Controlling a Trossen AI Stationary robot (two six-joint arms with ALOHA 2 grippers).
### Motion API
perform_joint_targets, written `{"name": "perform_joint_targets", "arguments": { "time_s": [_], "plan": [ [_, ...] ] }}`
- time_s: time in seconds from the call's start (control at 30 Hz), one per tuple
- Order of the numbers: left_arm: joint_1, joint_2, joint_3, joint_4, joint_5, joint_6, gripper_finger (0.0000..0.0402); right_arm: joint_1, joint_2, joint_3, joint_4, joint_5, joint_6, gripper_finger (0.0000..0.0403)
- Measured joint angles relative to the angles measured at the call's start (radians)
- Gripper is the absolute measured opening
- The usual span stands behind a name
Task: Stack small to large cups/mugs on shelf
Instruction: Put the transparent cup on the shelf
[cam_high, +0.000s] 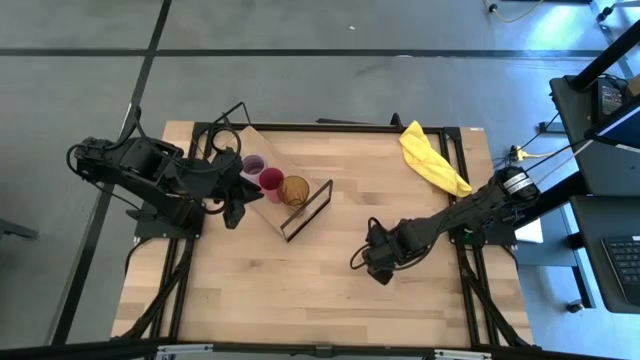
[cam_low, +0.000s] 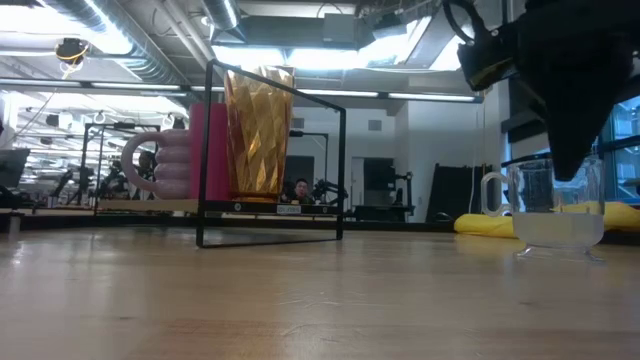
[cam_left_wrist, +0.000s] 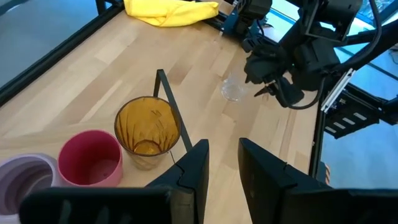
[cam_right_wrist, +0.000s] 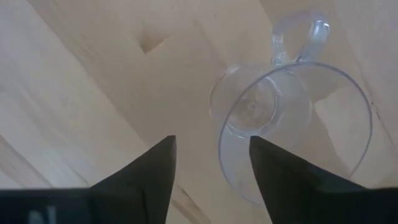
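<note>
Clear glass (cam_right_wrist: 292, 124): upright on your table (cam_high: 330, 290), unheld.
Right gripper (cam_right_wrist: 211, 171) fingers apart just beside it; left gripper (cam_left_wrist: 224, 168) fingers slightly apart by your shelf (cam_high: 300, 222).

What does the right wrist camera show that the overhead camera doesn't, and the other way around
Only the right wrist view shows the clear glass plainly: upright on the wood, with a handle, just beyond the open right gripper.

Only the high view shows the shelf with the purple mug, red cup and amber tumbler in a row on it, the left gripper beside them, and the yellow cloth.

Both show the right gripper low over the wooden table.
</note>
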Motion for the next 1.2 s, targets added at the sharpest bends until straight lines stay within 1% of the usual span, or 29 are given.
{"name": "perform_joint_targets", "arguments": {
  "time_s": [0.07, 0.13, 0.4, 0.53, 0.6, 0.73, 0.83, 0.9, 1.03, 1.2],
  "plan": [
    [0.0, 0.0, 0.0, 0.0, 0.0, 0.0, 0.008, 0.006, 0.001, 0.0, -0.002, 0.0, -0.016, 0.0196],
    [0.0, 0.0, 0.0, 0.0, 0.0, 0.0, 0.008, 0.013, 0.001, 0.0, -0.003, 0.0, -0.025, 0.0176],
    [0.0, 0.0, 0.0, 0.0, -0.001, 0.003, 0.008, 0.046, 0.001, 0.0, -0.005, 0.0, -0.088, 0.0061],
    [0.0, 0.0, 0.0, 0.0, -0.004, 0.005, 0.008, 0.066, 0.001, 0.0, -0.006, 0.0, -0.146, 0.0012],
    [0.0, 0.0, 0.0, 0.0, -0.01, 0.007, 0.008, 0.077, 0.001, 0.0, -0.005, 0.005, -0.177, 0.0008],
    [0.0, 0.0, 0.0, 0.0, -0.029, 0.007, 0.008, 0.094, 0.001, 0.0, -0.001, 0.01, -0.254, 0.0022],
    [0.002, 0.0, 0.0, 0.0, -0.03, 0.007, 0.008, 0.102, 0.001, 0.0, 0.017, 0.01, -0.338, 0.0022],
    [0.002, 0.0, 0.0, 0.0, -0.031, 0.007, 0.008, 0.105, 0.001, 0.0, 0.039, 0.009, -0.423, 0.0015],
    [0.002, 0.004, 0.0, 0.0, -0.033, 0.007, 0.008, 0.112, 0.001, 0.005, 0.051, -0.034, -0.635, 0.0009],
    [0.002, 0.006, 0.0, 0.0, -0.042, 0.007, 0.008, 0.127, 0.001, 0.034, 0.013, -0.078, -0.907, 0.0023]
  ]
}}
